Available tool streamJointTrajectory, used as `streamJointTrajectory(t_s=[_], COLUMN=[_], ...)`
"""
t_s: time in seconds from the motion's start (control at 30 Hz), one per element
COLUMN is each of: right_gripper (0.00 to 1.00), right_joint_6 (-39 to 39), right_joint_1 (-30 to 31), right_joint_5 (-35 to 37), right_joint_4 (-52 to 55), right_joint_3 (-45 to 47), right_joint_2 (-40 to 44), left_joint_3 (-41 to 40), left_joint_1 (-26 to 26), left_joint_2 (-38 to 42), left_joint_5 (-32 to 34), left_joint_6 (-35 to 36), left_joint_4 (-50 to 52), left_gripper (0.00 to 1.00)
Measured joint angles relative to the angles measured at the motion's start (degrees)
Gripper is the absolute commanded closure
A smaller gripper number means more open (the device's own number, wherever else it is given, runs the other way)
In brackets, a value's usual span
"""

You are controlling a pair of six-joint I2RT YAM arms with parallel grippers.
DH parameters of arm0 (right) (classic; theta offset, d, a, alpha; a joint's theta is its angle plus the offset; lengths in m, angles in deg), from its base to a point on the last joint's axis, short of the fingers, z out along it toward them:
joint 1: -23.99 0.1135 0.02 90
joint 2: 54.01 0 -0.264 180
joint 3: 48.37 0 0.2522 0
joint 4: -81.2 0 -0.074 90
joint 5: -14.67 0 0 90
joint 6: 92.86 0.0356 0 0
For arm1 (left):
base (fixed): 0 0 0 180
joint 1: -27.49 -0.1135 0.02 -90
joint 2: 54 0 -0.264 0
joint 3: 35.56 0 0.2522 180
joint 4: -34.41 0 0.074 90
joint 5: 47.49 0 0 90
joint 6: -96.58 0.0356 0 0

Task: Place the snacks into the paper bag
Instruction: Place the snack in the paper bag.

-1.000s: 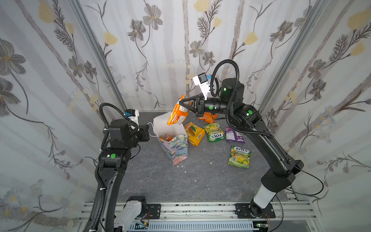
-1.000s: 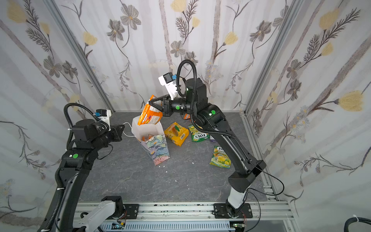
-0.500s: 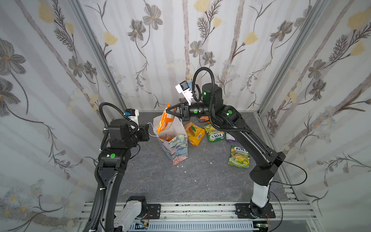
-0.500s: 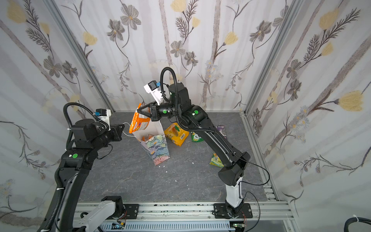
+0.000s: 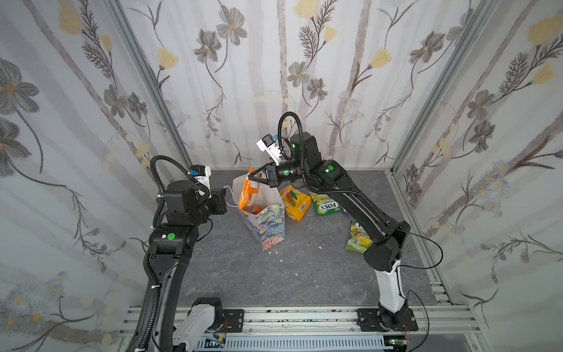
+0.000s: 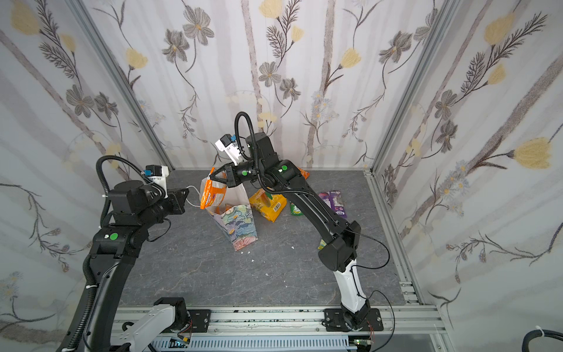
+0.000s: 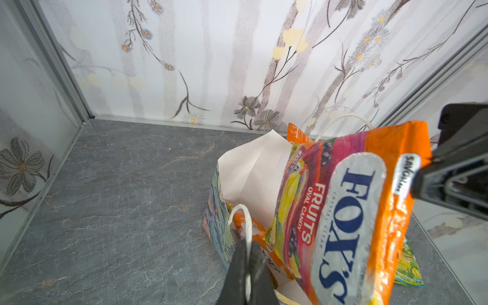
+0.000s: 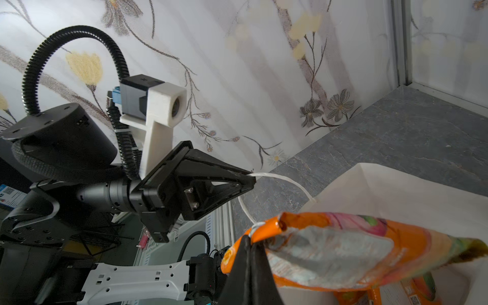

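Read the desk (image 5: 304,274) as a dial in the top views, with twelve at the back wall. The paper bag (image 5: 265,227) (image 6: 242,227) stands upright at about ten o'clock from the centre, its mouth open and its white inside showing.

The right pincer (image 5: 250,176) (image 6: 213,176) reaches in from the bag's two o'clock side. It is clenched on the top corner of an orange packet (image 5: 246,195) (image 6: 211,195) printed "FOX'S". The right wrist view shows that pincer (image 8: 249,243) pinched on the crimped corner. The packet hangs upright over the bag's mouth, toward the nine o'clock rim. I cannot tell whether its lower end has passed the rim.

The left pincer (image 5: 225,196) (image 7: 248,247) comes in from nine o'clock and is clenched on the bag's white cord handle (image 8: 280,177). A second orange packet (image 7: 260,233) lies inside the bag.

A yellow packet (image 5: 294,202) lies on the desk just beside the bag at its three o'clock side. A green packet (image 5: 326,208) printed "FOX'S" lies next to it, near twelve. A purple packet (image 6: 333,202) sits at one o'clock, partly hidden by the right arm. A green-yellow packet (image 5: 356,239) lies at three o'clock, well apart from the bag and half under that arm. The edge of a third orange packet (image 6: 303,174) shows behind the arm, near the back wall.
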Motion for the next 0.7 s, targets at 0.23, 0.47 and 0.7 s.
streamJointTrajectory(t_s=[0.23,0.47,0.7], right_gripper=[1.00,1.00,1.00], right_joint_6=[-3.23,-8.94,-13.90], right_joint_1=[-1.49,-1.33,-0.68], right_joint_5=[2.49,10.56,20.41], right_joint_4=[6.10,13.86,20.55], right_joint_3=[-5.33,-5.75,-5.75], right_joint_2=[-3.50,-3.32,-1.46], left_joint_3=[0.00,0.00,0.00], left_joint_1=[0.00,0.00,0.00], left_joint_2=[-0.04,-0.13,-0.76], left_joint_5=[0.20,0.17,0.11], left_joint_6=[0.00,-0.02,-0.11], left_joint_4=[0.09,0.09,0.07], left_gripper=[1.00,1.00,1.00])
